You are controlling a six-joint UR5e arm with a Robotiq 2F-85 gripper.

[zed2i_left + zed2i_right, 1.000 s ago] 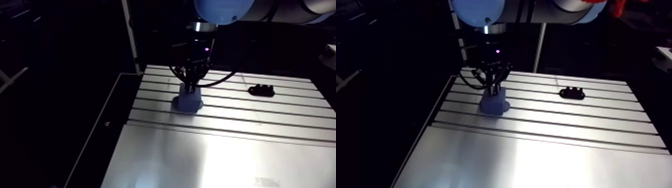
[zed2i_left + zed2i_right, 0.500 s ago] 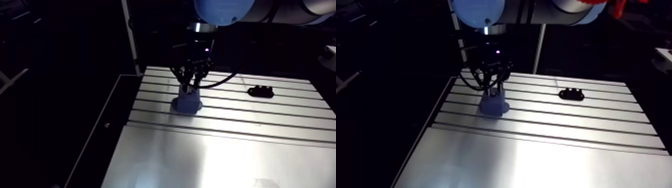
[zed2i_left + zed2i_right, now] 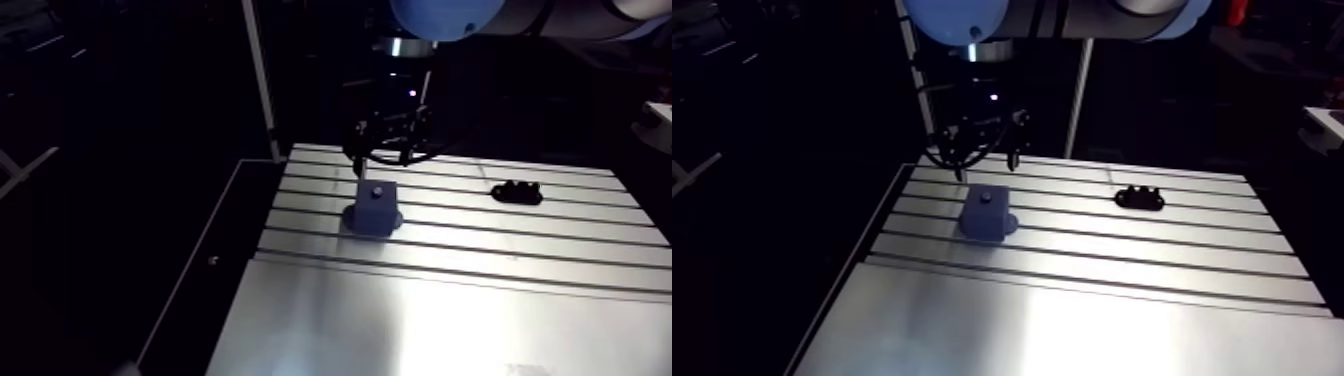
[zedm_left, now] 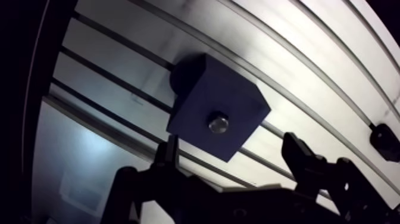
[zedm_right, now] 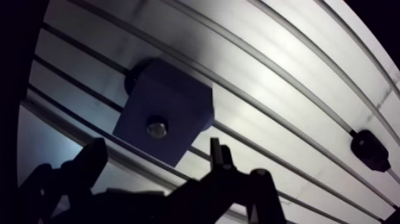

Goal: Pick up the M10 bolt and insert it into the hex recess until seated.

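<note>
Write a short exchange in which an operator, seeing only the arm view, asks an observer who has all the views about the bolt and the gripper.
Operator: My arm view shows the gripper above the blue block, with a pale speck on top. Is that the M10 bolt?
Observer: Probably. The wrist view shows a shiny round metal end set in the middle of the block's top face. I cannot tell how deep it sits.
Operator: Is the gripper holding anything?
Observer: No. In the wrist view its fingers stand apart, with nothing between them.
</note>
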